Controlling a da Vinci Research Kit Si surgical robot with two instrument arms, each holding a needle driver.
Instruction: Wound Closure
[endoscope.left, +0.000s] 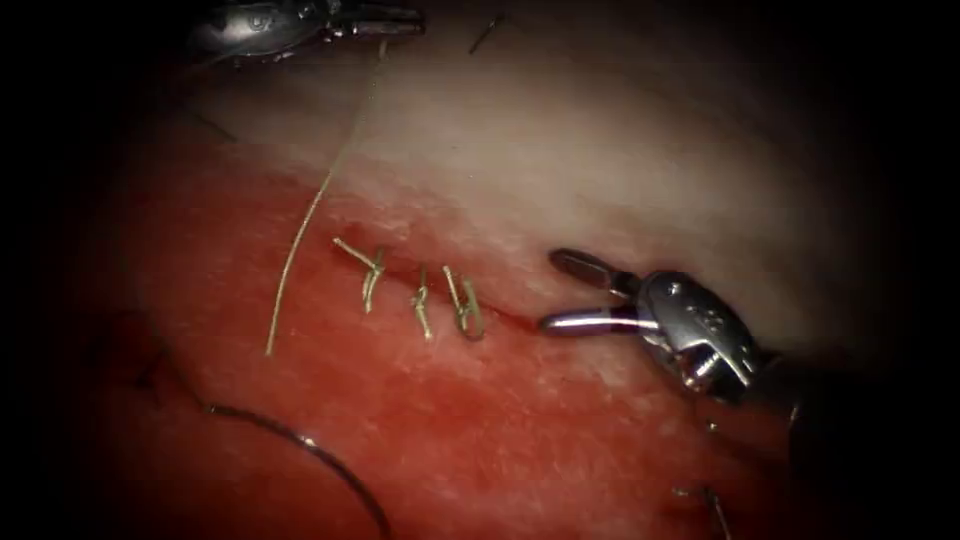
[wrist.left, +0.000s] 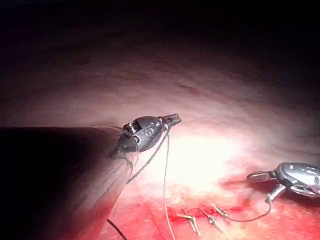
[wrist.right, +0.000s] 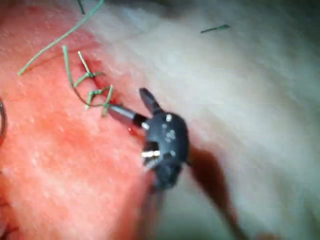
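My left tool (endoscope.left: 412, 20) is at the far top left, jaws shut on the pale thread (endoscope.left: 310, 215), which hangs down to a free end on the red tissue (endoscope.left: 560, 430) left of the cut. The left wrist view shows the same hold (wrist.left: 176, 119) on the thread (wrist.left: 165, 175). Three tied stitches (endoscope.left: 420, 298) cross the cut (endoscope.left: 510, 316). My right tool (endoscope.left: 550, 292) sits just right of the last stitch, jaws open and holding nothing (wrist.right: 126, 101). The curved needle (endoscope.left: 310, 447) lies free on the tissue at lower left, held by neither tool.
Pale fatty tissue (endoscope.left: 600, 150) lies beyond the cut. Short cut ends of thread lie at the top (endoscope.left: 487, 32) and lower right (endoscope.left: 712, 505). A thin thread (wrist.left: 245, 218) arcs from the last stitch toward the right tool's lower jaw.
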